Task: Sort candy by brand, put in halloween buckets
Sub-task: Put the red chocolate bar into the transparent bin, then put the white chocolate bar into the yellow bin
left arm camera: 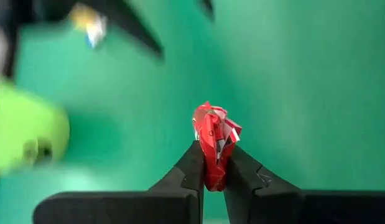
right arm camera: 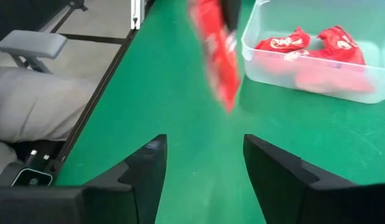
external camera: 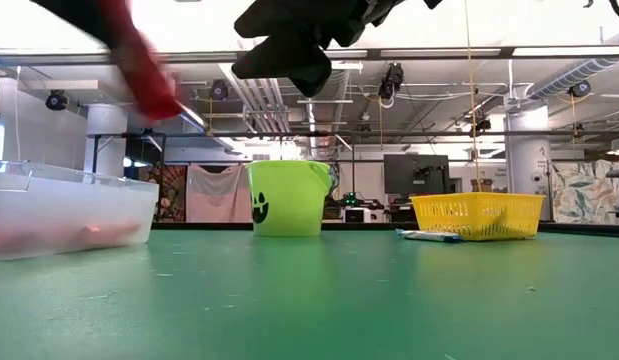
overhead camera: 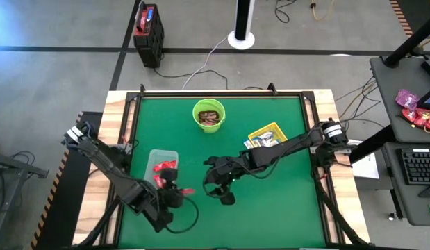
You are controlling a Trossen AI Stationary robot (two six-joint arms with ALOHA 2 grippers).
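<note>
1. Green felt covers your table (overhead camera: 270, 215), with grey floor and cables around it; across the low view a workshop room stands behind.
2. Far left on the mat: the clear tub (overhead camera: 161, 158) holds red-wrapped bars (right arm camera: 316, 53) (at least three, packed close together).
3. Just beside the tub's near corner, your left gripper (overhead camera: 178, 192) is clamped on a red bar (left arm camera: 214, 135). The wrapper stands pinched between both fingers (left arm camera: 186, 173) and sits clear of the mat.
4. Centre back: the lime-green bucket (overhead camera: 208, 115) holds dark brown bars.
5. Centre of the mat: your right gripper (overhead camera: 224, 192) faces the left one, fingers (right arm camera: 145, 171) spread apart, nothing between them. The red bar hangs in front of it.
6. Right of centre: the yellow tray (overhead camera: 268, 134) holds blue-and-white bars. One blue-and-white piece (external camera: 429, 236) lies on the mat just beside the tray.
</note>
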